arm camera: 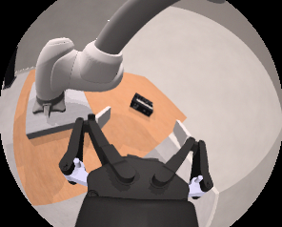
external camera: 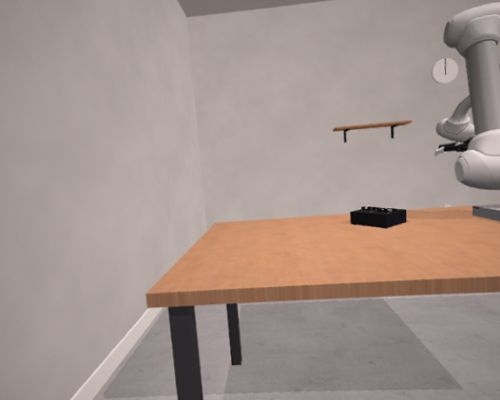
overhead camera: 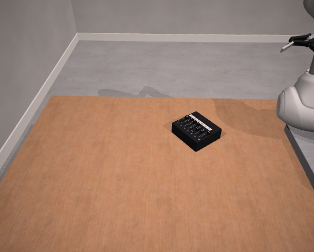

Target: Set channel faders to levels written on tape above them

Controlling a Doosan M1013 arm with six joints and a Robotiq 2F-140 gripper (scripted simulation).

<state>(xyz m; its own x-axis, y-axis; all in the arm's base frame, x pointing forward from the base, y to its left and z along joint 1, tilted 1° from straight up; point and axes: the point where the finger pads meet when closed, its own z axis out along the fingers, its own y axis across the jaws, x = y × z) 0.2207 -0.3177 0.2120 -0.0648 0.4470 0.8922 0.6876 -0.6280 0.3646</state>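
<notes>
lighting desk [overhead camera: 196,131] flat on wooden table [overhead camera: 105,185], right of centre, near arm's grey base plate [overhead camera: 299,148] | tape strip [overhead camera: 202,122] along desk's far edge, writing too small to read; fader caps blurred | gripper [arm camera: 140,126] raised well apart from desk, jaws spread fully, holding nothing | wall shelf [external camera: 372,126] and clock [external camera: 445,70] behind desk

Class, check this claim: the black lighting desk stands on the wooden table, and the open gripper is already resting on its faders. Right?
Not quite. The lighting desk does stand on the table, but the open gripper hangs high beside the arm, far from the faders, as the top view shows.
</notes>
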